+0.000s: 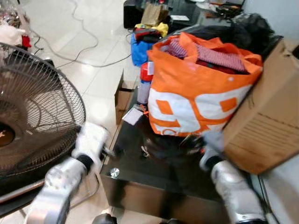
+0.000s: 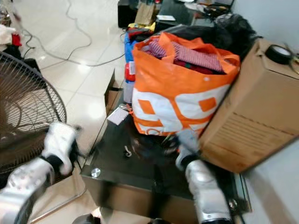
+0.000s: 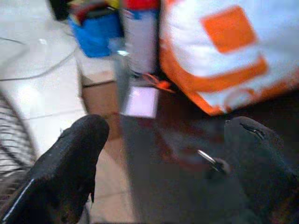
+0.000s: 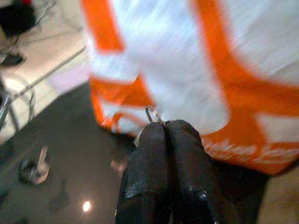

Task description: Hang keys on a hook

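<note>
Bulging orange-and-white shopping bag (image 1: pixel 196 93) leaning over dark glossy glass table (image 1: pixel 140 172), crowding any lift; tilted brown cardboard box (image 1: pixel 266 121) beside it, liable to be knocked; left gripper (image 3: pixel 163 158) spread wide, empty, near table edge; right gripper (image 4: pixel 164 128) pinched on thin silver key ring (image 4: pixel 152 113), hold shallow, likely to slip; small metal hook visible on table.

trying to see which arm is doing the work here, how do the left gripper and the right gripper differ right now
The left gripper has its fingers spread wide with nothing between them; the right gripper is pinched shut on a metal key ring.

The left gripper hangs by the glass table's edge, near the fan; the right gripper is over the table, close to the orange and white bag.

Both have two black fingers.
</note>
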Available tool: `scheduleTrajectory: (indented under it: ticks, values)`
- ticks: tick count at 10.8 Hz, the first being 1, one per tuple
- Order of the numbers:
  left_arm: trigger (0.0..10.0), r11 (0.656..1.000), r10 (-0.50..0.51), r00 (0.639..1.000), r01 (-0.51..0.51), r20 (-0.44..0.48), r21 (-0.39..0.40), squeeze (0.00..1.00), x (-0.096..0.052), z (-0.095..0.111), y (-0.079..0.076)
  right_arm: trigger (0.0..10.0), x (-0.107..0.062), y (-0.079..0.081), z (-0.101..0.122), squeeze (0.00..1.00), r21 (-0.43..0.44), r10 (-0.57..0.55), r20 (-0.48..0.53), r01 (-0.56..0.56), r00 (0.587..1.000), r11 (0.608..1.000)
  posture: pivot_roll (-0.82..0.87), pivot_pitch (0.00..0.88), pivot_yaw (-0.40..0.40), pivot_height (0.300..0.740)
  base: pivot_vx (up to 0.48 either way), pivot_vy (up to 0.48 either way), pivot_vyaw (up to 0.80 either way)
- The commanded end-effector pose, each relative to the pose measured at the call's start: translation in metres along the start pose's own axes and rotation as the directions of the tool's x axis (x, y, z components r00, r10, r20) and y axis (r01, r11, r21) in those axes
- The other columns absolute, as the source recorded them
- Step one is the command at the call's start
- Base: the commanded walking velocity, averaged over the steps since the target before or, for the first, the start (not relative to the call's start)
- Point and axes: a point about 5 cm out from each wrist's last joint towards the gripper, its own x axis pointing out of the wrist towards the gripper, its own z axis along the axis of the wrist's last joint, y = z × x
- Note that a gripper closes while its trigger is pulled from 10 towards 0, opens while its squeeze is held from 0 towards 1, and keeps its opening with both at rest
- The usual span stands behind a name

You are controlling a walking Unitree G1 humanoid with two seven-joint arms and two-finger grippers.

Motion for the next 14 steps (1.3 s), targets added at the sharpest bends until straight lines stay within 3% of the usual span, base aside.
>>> scheduleTrajectory:
  ticks: [1,3,4,5,6,8,11,14]
  values:
    - [10.0,0.999,0.049,0.997,-0.048,0.055,-0.015,0.00,0.005,0.010,0.005,0.0,-0.006,-0.004,0.016,0.00,0.025,-0.031,0.038,0.030,0.999,0.999,0.03,0.000,-0.087,0.740,0.000,0.000,0.00]
    - [10.0,0.995,0.103,0.990,-0.104,0.094,0.005,0.00,0.019,0.019,0.007,0.0,-0.015,-0.008,0.036,0.00,0.069,-0.082,0.091,0.076,0.992,0.995,0.06,0.000,-0.110,0.740,0.000,0.000,0.00]
    - [10.0,0.993,0.112,0.989,-0.116,0.100,0.036,0.00,0.024,0.019,0.004,1.5,-0.024,-0.009,0.039,0.00,0.099,-0.123,0.091,0.114,0.988,0.989,0.05,0.000,-0.111,0.740,0.000,0.000,0.00]
    - [10.0,0.994,0.099,0.990,-0.103,0.097,0.035,0.00,0.026,0.015,-0.001,7.8,-0.027,-0.011,0.039,0.00,0.113,-0.158,0.078,0.149,0.984,0.982,0.03,0.000,-0.108,0.740,0.000,0.000,0.00]
    - [10.0,0.996,0.073,0.992,-0.077,0.099,0.040,0.00,0.029,0.013,-0.004,10.0,-0.027,-0.012,0.041,0.00,0.113,-0.184,0.063,0.176,0.981,0.978,0.01,0.000,-0.085,0.740,0.000,0.000,0.00]
    - [10.0,0.997,0.073,0.992,-0.075,0.099,0.019,0.00,0.038,0.012,-0.002,10.0,-0.024,-0.021,0.043,0.00,0.111,-0.249,0.046,0.243,0.967,0.964,0.01,0.000,-0.073,0.740,0.000,0.000,0.00]
    - [10.0,0.994,0.098,0.991,-0.101,0.097,0.033,0.00,0.037,0.008,-0.001,10.0,-0.014,-0.031,0.055,0.00,0.086,-0.273,0.061,0.267,0.960,0.960,0.06,0.000,-0.084,0.740,0.000,0.000,0.00]
    - [10.0,0.997,0.068,0.994,-0.070,0.080,0.022,0.00,0.037,0.007,0.000,10.0,-0.021,-0.031,0.052,0.00,0.081,-0.287,0.049,0.283,0.957,0.956,0.01,0.000,-0.018,0.740,0.000,0.000,0.00]
